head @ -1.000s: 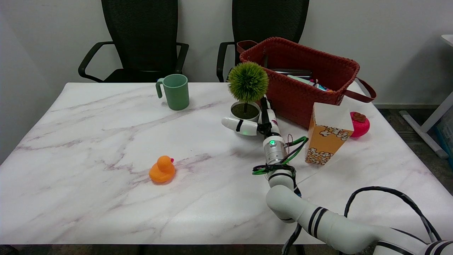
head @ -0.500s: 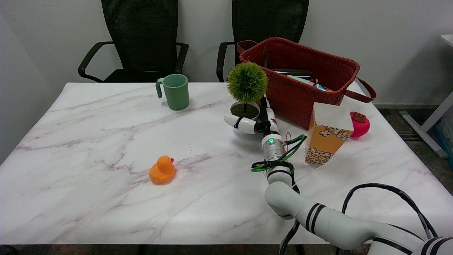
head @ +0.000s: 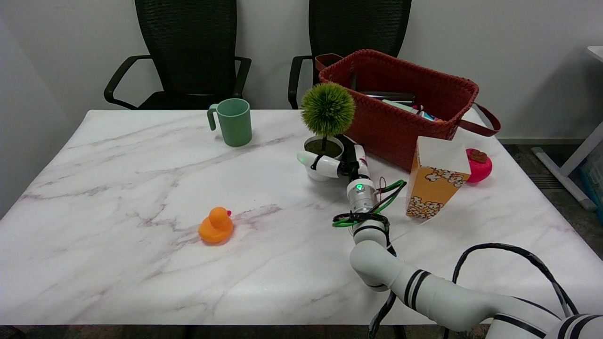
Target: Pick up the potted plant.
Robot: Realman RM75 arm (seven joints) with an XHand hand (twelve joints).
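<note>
here, right hand (head: 337,162) gripping potted plant (head: 325,127), basket (head: 400,127) just beside

The table (head: 141,155) has a smooth, glossy marble-look top with purplish veins. The basket (head: 400,117) is of woven, matt red-brown strands. The plant (head: 328,109) bears a bristly green ball over a smooth white pot. The mug (head: 234,121) looks matt plastic, the duck (head: 215,226) smooth and rubbery, the box (head: 435,181) printed paper.

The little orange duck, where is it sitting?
In the head view the orange duck sits alone on the marble table, left of middle and towards the near edge, well apart from the green mug.
</note>
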